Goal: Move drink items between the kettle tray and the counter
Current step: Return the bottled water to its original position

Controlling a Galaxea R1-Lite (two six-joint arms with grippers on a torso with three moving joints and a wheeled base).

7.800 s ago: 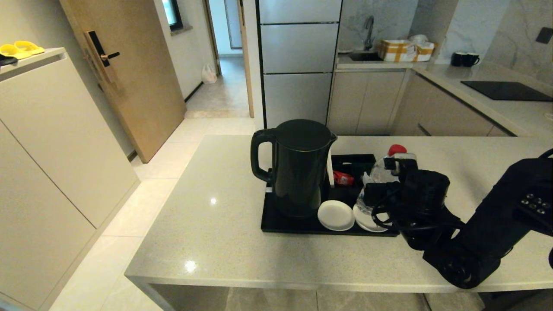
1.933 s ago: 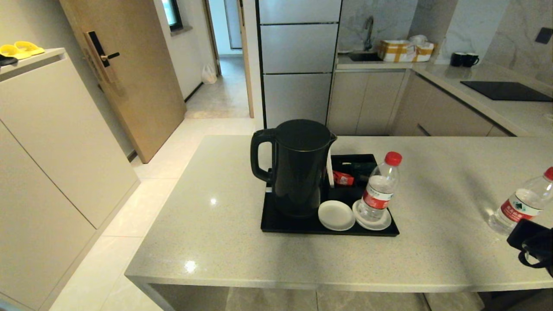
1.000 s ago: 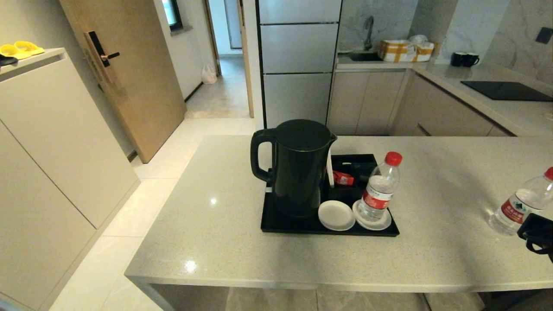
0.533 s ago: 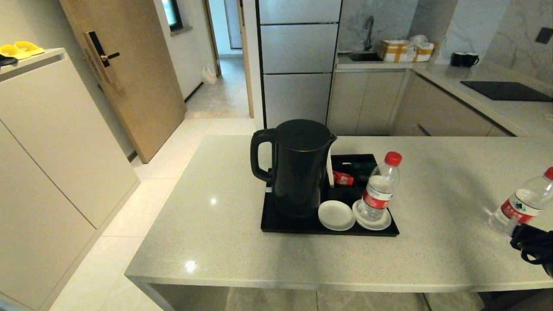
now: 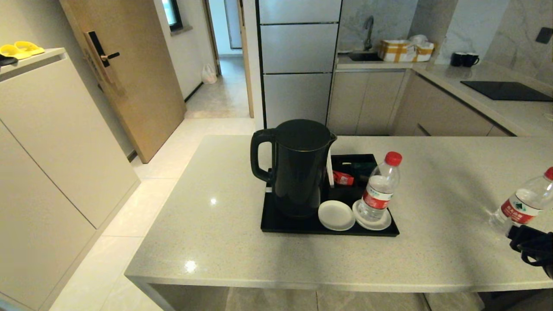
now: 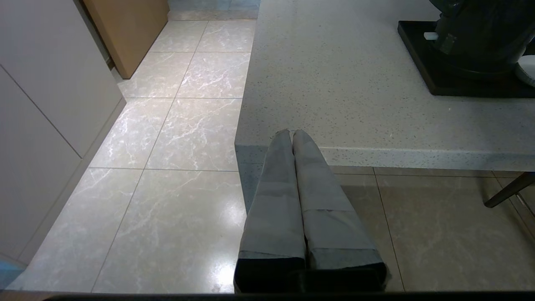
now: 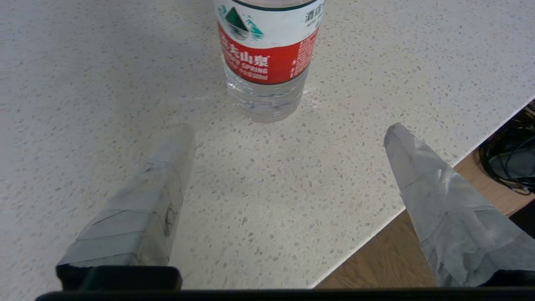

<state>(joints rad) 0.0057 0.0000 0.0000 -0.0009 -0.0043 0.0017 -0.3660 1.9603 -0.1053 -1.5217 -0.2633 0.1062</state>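
One clear water bottle (image 5: 380, 190) with a red cap stands on a white saucer (image 5: 372, 221) at the right end of the black kettle tray (image 5: 276, 224). A second bottle (image 5: 520, 204) (image 7: 267, 62) stands upright at the right end of the beige counter (image 5: 224, 224), near its front edge. My right gripper (image 7: 289, 128) is open just in front of this bottle and apart from it, with nothing between its fingers. Only the right arm's black wrist (image 5: 532, 245) shows in the head view. My left gripper (image 6: 291, 133) is shut and empty, parked low by the counter's near left corner.
A black kettle (image 5: 300, 168) fills the tray's left part, with an empty white saucer (image 5: 336, 215) beside it and a sachet box (image 5: 356, 169) behind. The counter's front edge (image 7: 376, 234) runs close under my right fingers. A cabinet (image 5: 52, 142) and tiled floor lie to the left.
Since the earliest frame the right arm has left the tray, and a bottle now stands at the counter's right end. Over the last second the wrist has slid slightly toward the front edge.
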